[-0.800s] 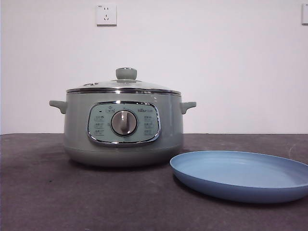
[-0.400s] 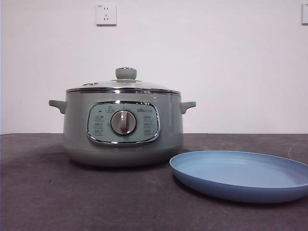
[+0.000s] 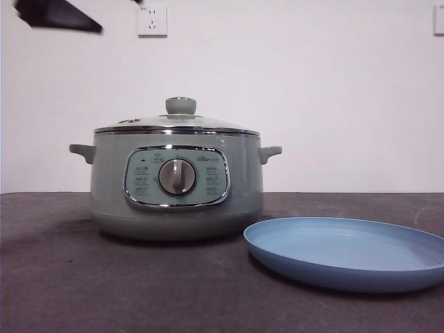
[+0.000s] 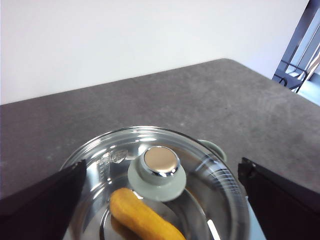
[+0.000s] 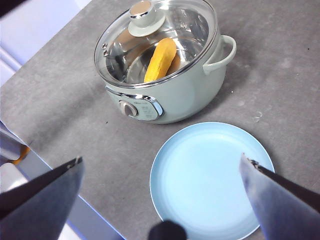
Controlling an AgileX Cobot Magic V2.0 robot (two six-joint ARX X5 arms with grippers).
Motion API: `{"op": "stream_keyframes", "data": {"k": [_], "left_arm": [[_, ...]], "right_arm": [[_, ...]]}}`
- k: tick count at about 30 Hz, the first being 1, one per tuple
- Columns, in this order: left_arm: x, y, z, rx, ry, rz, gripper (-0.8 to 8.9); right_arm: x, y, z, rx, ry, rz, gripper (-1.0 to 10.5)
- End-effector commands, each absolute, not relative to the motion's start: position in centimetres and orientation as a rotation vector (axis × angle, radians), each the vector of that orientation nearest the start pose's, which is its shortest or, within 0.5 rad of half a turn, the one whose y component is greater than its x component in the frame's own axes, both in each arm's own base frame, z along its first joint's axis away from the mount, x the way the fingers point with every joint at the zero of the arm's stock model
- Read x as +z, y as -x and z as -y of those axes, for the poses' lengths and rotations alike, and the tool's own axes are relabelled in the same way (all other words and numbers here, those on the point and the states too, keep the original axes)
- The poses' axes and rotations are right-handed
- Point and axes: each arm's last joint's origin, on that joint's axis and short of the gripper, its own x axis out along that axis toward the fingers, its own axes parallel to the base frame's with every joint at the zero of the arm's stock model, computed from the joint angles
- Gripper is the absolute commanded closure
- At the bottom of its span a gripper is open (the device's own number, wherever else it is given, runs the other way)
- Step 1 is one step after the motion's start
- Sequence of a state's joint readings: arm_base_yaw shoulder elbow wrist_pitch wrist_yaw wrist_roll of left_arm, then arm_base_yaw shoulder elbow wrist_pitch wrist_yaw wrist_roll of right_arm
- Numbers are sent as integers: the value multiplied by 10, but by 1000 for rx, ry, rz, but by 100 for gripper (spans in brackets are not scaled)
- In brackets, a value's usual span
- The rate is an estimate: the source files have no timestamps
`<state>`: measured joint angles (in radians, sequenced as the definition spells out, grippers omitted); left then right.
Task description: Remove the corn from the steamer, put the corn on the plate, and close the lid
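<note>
Grey worktop (image 3: 139,291), white wall behind: left gripper (image 4: 160,200) is up to the left of lid (image 4: 165,200) knob, fingers spread wide w/ nothing held; corn (image 4: 142,220) is lying inside closed steamer (image 3: 177,184), beside plate (image 3: 347,253). Right gripper (image 5: 160,200) is waiting, open, empty.

The control panel (image 3: 177,177) of the steamer (image 3: 177,182) carries small printed labels and a small logo above the dial. They are too small to read.

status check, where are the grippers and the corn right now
Left gripper open, up to the left of the lid knob. Right gripper open, high over the plate. Corn inside the steamer, lid on.
</note>
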<state>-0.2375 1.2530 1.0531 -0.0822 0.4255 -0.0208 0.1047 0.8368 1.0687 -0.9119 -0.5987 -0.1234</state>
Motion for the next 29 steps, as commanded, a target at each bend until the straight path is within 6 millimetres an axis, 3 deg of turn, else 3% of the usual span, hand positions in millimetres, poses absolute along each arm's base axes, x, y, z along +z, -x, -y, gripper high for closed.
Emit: {"op": "stream_keyframes", "data": {"k": [1,10,18,29], "left_arm": [[325,-286,90,-649,45,-299,216],[288,-320,122,-622,13,-281,216],[258,-336,137,-605,-6,-323,216],[253,-334,148,-581,-40,-329,257]], "right_arm": [[358,-137,-31,713,-55,-622,285],[358,-137,-31,713,-55,-624,285],[358,-137,-31,713,-55,-624,285],[357,-137,-31,713,-57,-631,285]]}}
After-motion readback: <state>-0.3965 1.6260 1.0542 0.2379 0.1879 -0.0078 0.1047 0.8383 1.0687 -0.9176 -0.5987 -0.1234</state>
